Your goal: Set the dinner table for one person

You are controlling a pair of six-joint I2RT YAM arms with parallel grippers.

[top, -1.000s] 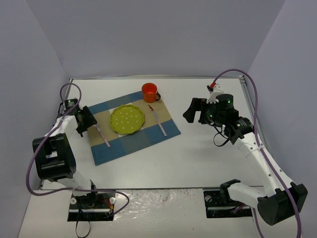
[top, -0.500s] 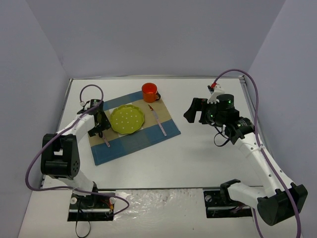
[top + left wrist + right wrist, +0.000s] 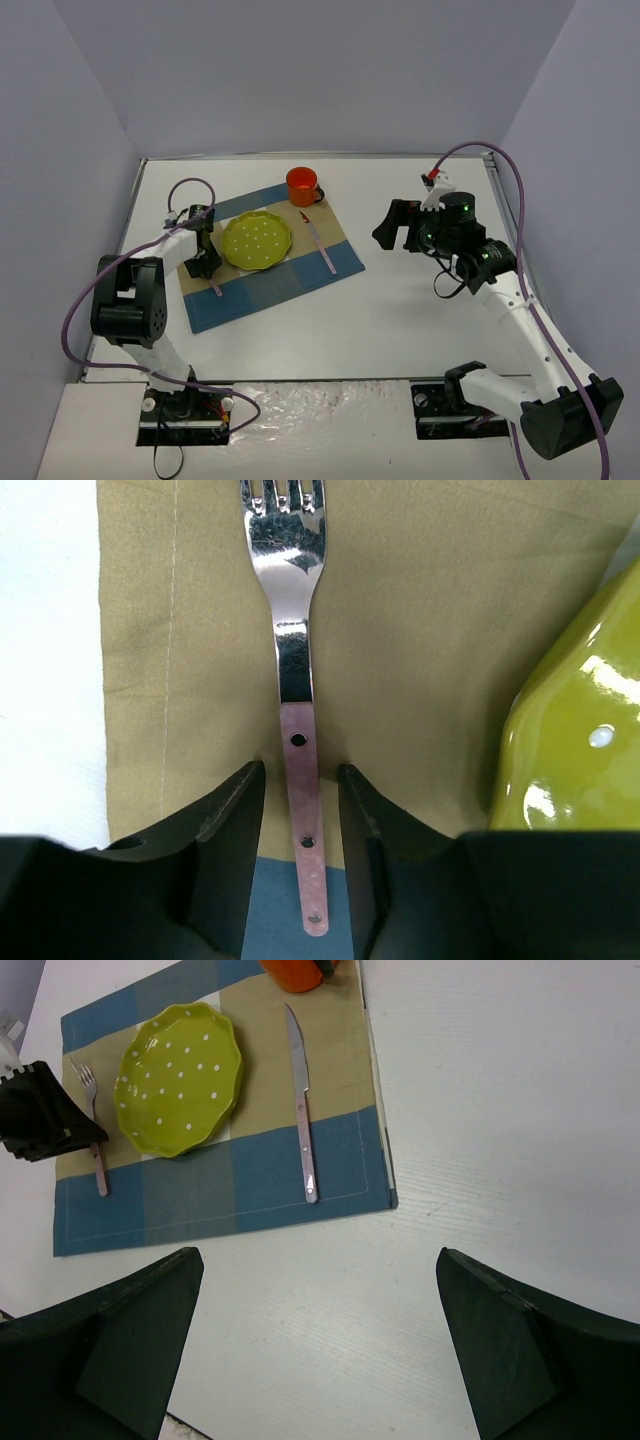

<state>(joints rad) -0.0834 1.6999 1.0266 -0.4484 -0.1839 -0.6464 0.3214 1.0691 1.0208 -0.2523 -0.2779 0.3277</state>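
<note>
We saw the dinner table (image 3: 400, 325), a large flat white rectangular top with thin metal edging and faint grain, lying level across the view.

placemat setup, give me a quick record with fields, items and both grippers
placemat: blue-and-tan, on the dinner table
plate: green, dotted, centre of placemat
fork: left of plate, on placemat
knife: right of plate, on placemat
cup: orange, at placemat's far edge
left gripper: straddles fork handle, slim gaps either side
right gripper: wide open, above dinner table
</note>
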